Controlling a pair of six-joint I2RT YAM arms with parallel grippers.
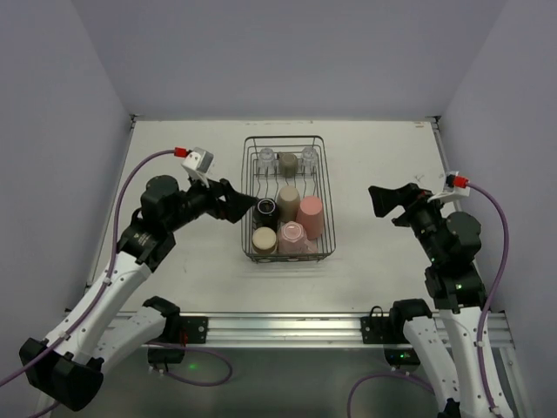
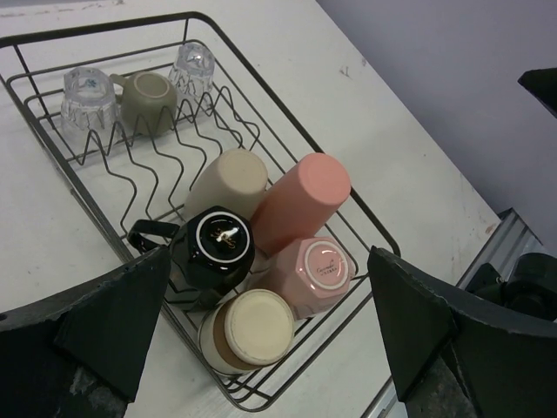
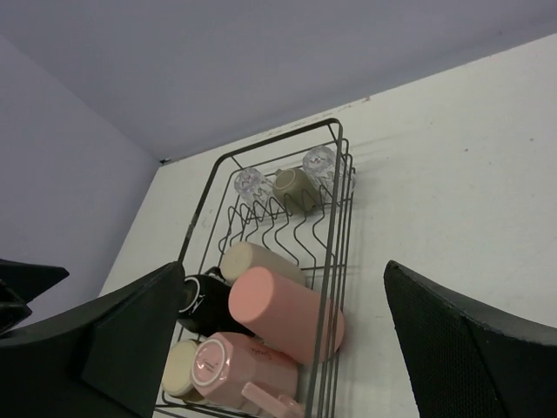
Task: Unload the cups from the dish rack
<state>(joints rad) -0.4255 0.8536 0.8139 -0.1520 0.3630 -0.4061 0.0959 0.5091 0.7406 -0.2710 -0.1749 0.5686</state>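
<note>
The dish rack (image 1: 283,138) sits mid-way across the white surface (image 1: 174,270), with every cup inside it. At its far end, two clear glasses (image 1: 266,158) flank a grey-brown cup (image 1: 287,160), all three upside down. Nearer the arms, a beige tumbler (image 1: 289,202) and a pink tumbler (image 1: 310,216) lean tilted on the prongs. A black mug (image 1: 266,209), a faceted pink cup (image 1: 292,233) and a beige cup (image 1: 265,239) are packed close beside them. The left hand (image 1: 246,207) hovers at the rack's left wall, just beside the black mug, its fingers spread wide and holding nothing. The right hand (image 1: 376,202) hangs well apart to the rack's right, equally wide and empty.
</note>
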